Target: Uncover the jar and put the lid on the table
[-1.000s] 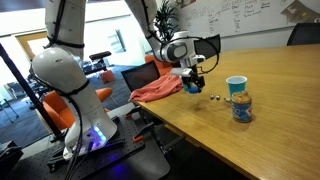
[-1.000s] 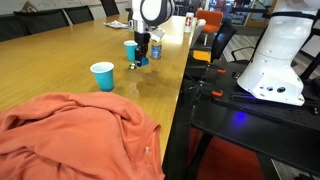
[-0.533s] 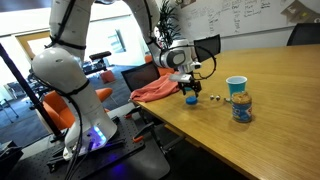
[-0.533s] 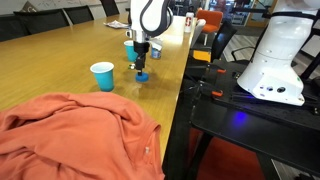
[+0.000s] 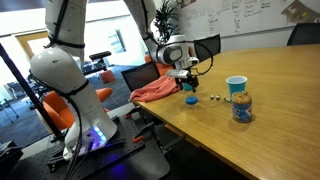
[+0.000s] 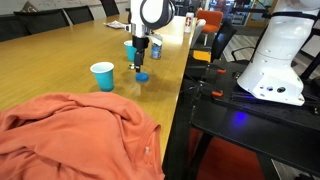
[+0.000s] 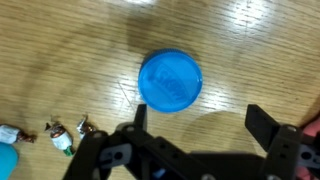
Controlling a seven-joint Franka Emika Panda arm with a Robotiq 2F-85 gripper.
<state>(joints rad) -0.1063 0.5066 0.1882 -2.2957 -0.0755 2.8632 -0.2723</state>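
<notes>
The jar (image 5: 241,107), short with a blue label band, stands uncovered on the wooden table (image 5: 270,140). The round blue lid (image 5: 190,99) lies flat on the table to its left. It also shows in the other exterior view (image 6: 143,76) and in the wrist view (image 7: 170,81). My gripper (image 5: 186,84) hovers just above the lid, open and empty. In the wrist view the lid lies beyond the two spread fingers (image 7: 200,125), not between them.
A blue cup with a white rim (image 5: 236,85) stands behind the jar. An orange cloth (image 5: 158,90) lies at the table's edge. A blue cup (image 6: 102,76) stands left of the lid. Small wrapped sweets (image 7: 62,140) lie nearby. Office chairs stand behind.
The gripper let the lid go and moved a little sideways. The lid now rests on the wood.
</notes>
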